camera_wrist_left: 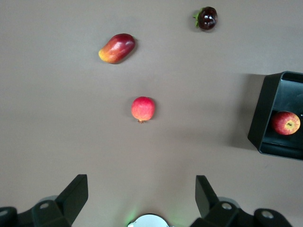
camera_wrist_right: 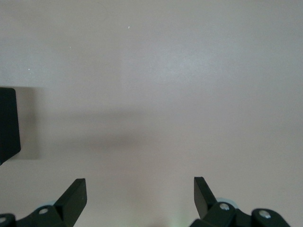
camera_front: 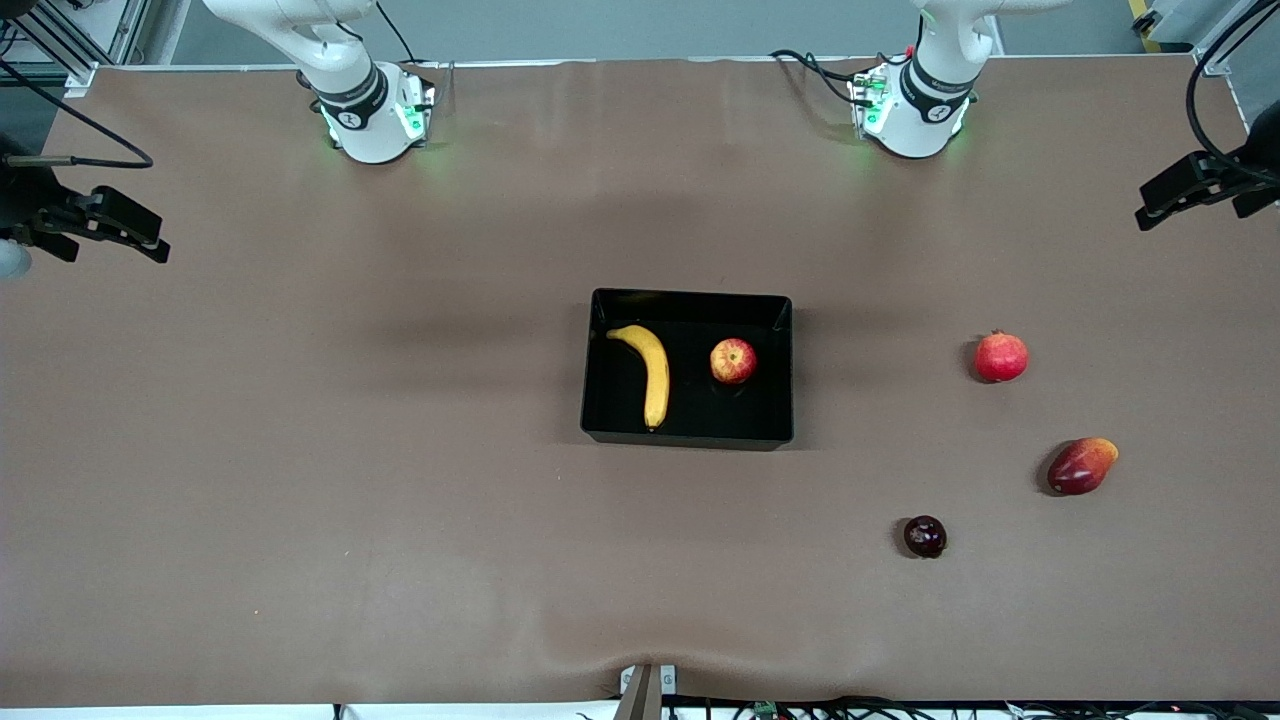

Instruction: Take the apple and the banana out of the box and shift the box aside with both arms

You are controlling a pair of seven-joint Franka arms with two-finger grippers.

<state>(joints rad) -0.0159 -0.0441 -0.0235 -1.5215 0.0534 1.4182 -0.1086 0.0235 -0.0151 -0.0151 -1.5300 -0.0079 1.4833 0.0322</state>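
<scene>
both fruits (camera_front: 655, 372) in box (camera_front: 600, 420), well apart from spread jaws.

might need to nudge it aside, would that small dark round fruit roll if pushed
Probably yes: the dark fruit looks nearly spherical and sits alone on the flat table, so a push would likely send it rolling. Its skin looks glossy, so two fingers might slip. The green stem cap seen in the left wrist view may make it wobble or stop unevenly.

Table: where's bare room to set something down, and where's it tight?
Free: the whole stretch of table from the box toward the right arm's end, and the strip between box and front camera. Crowded: toward the left arm's end, around the pomegranate, mango and dark fruit. The box holds banana and apple.
</scene>
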